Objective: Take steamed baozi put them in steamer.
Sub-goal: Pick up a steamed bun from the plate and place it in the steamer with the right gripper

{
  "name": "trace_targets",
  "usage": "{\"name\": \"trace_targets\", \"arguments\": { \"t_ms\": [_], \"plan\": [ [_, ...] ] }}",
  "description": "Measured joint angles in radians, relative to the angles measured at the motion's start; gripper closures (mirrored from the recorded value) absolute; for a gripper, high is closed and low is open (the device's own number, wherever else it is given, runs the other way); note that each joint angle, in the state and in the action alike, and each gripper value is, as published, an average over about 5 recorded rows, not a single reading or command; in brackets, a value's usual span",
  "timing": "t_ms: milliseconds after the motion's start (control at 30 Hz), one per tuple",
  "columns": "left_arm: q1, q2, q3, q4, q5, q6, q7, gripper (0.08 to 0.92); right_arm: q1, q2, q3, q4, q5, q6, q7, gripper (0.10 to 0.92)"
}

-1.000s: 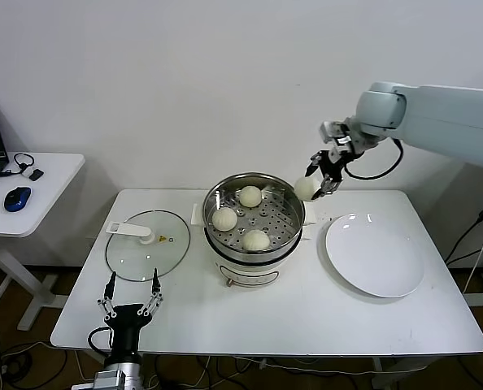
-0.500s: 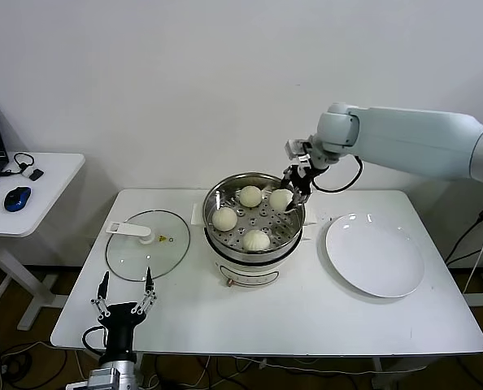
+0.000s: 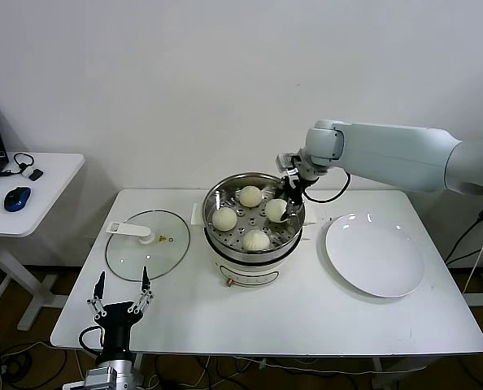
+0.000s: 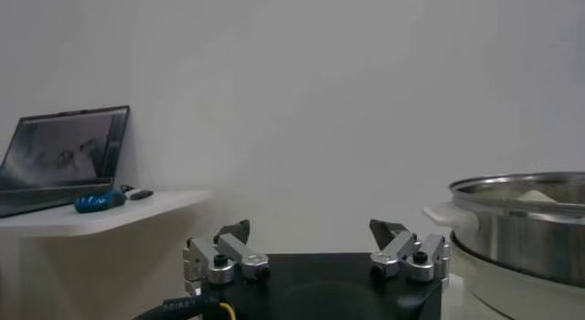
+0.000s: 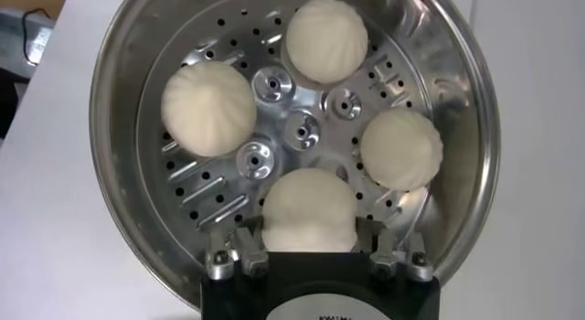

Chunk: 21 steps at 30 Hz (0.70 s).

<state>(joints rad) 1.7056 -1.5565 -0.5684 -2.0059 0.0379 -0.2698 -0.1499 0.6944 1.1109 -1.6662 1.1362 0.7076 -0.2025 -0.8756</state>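
Observation:
The steamer point(image 3: 215, 197) stands mid-table, its perforated tray point(image 5: 302, 130) holding three baozi point(image 3: 250, 196) point(image 3: 224, 218) point(image 3: 256, 240). A further baozi point(image 3: 276, 210) sits low on the tray's right side, between the fingers of my right gripper point(image 3: 280, 203). In the right wrist view that baozi point(image 5: 309, 208) fills the gap of the right gripper point(image 5: 309, 229), both fingers pressed against its sides. The other buns point(image 5: 209, 107) point(image 5: 326, 38) point(image 5: 400, 148) lie around it. My left gripper point(image 3: 119, 286) waits open at the table's front left edge, nothing in it point(image 4: 313, 229).
A bare white plate point(image 3: 375, 253) lies right of the steamer. The flat glass lid point(image 3: 147, 244) lies to its left. A side table point(image 3: 46, 175) with a blue mouse point(image 3: 17, 198) stands further left. The steamer wall point(image 4: 521, 230) shows in the left wrist view.
My right gripper carried the baozi left from beside the steamer, over its rim, and lowered it onto the tray. The left gripper moved slightly left at the table's front edge.

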Motion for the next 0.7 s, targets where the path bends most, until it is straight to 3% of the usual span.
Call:
{"name": "trace_targets", "arguments": {
  "t_ms": [367, 700],
  "plan": [
    [0.0, -0.003, -0.004, -0.003, -0.001, -0.001, 0.0, 0.177, -0.015, 0.005, 0.017, -0.015, -0.008, 0.003, -0.012, 0.21],
    [0.01, 0.002, -0.004, -0.016, -0.005, 0.001, 0.002, 0.177, 0.056, -0.025, -0.012, 0.019, 0.056, -0.01, -0.007, 0.203]
  ]
}}
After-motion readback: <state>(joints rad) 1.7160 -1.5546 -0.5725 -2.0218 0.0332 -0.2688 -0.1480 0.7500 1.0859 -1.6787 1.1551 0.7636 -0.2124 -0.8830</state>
